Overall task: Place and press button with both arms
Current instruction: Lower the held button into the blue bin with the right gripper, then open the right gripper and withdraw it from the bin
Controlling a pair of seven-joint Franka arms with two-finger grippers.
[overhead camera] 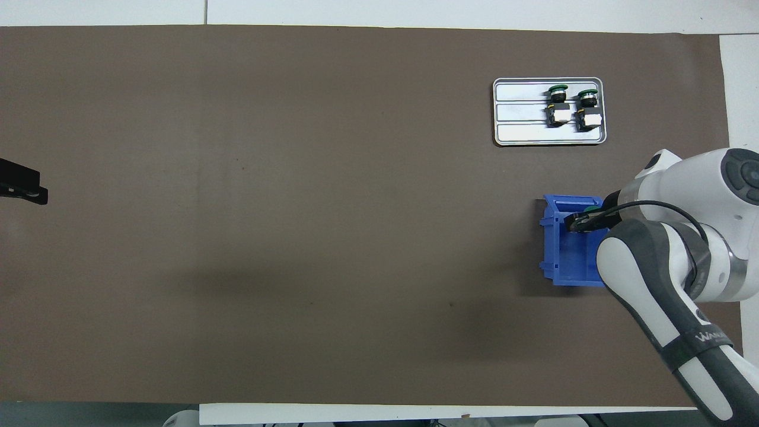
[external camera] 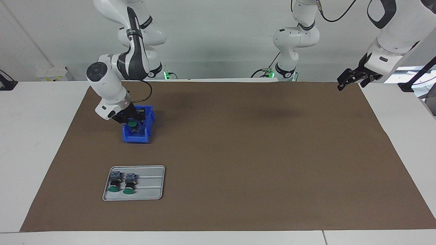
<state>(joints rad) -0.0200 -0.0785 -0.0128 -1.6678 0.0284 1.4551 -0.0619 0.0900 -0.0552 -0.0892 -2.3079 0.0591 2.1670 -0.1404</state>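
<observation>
A green-capped button (external camera: 134,125) sits inside a blue bin (external camera: 138,137) toward the right arm's end of the table. My right gripper (external camera: 133,121) reaches down into the bin, right at that button; the cap peeks out beside it from above (overhead camera: 591,209). Whether it grips the button cannot be told. Two more buttons (external camera: 114,182) (external camera: 130,183) lie side by side on a grey tray (external camera: 150,190), farther from the robots than the bin. My left gripper (external camera: 342,83) waits, open and holding nothing, raised near the middle of the mat's edge at the left arm's end.
A brown mat (external camera: 238,153) covers most of the white table. The tray (overhead camera: 522,133) has ridged lanes, and the lane beside the two buttons is bare. The right arm's forearm (overhead camera: 652,279) hangs over the bin's nearer part.
</observation>
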